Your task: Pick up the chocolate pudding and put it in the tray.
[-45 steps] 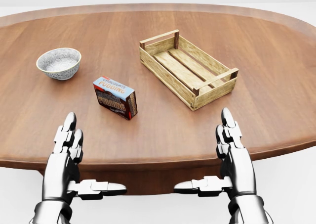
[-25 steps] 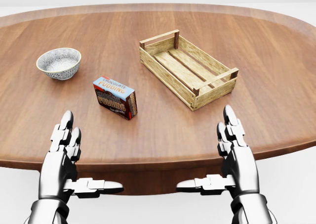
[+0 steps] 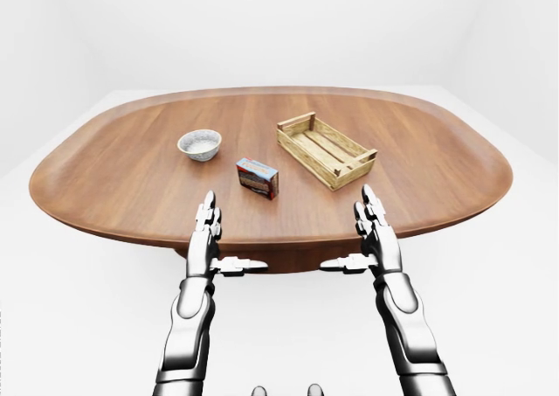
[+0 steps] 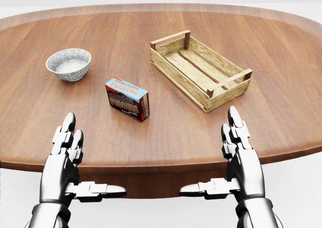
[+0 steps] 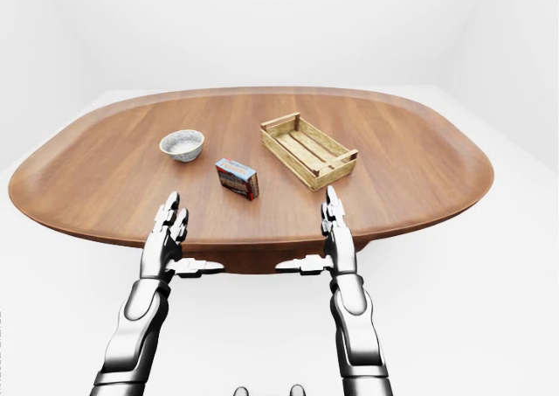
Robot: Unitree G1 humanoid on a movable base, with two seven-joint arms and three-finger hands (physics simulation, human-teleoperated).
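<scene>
A: Entry, from beside the rig. The chocolate pudding (image 4: 127, 99) is a small printed carton standing on its long edge on the desk (image 4: 166, 137), between the bowl (image 4: 68, 64) up-left in the head view and the tray (image 4: 200, 69) up-right, apart from both.

B: Hands?

A: Left hand (image 4: 65, 160) and right hand (image 4: 236, 157) hover over the desk's near edge, fingers straight and spread, thumbs pointing inward toward each other. Both wide, holding nothing, well short of the carton.

B: How do you expect the carton to handle?

A: Judging by its look: light, thin card, fairly stiff across the broad faces but liable to dent if pinched hard. The printed faces are probably smooth, so some slip is possible. It sits skewed to the desk edge (a push on one corner would likely spin or tip it). I would take it across the two broad faces, fingers on one and thumb on the other, near the middle.

B: Containers?

A: The tray is a slatted wooden crate with a raised handle bar at each end; nothing lies in it. The bowl is pale and patterned, and looks empty too.
</scene>
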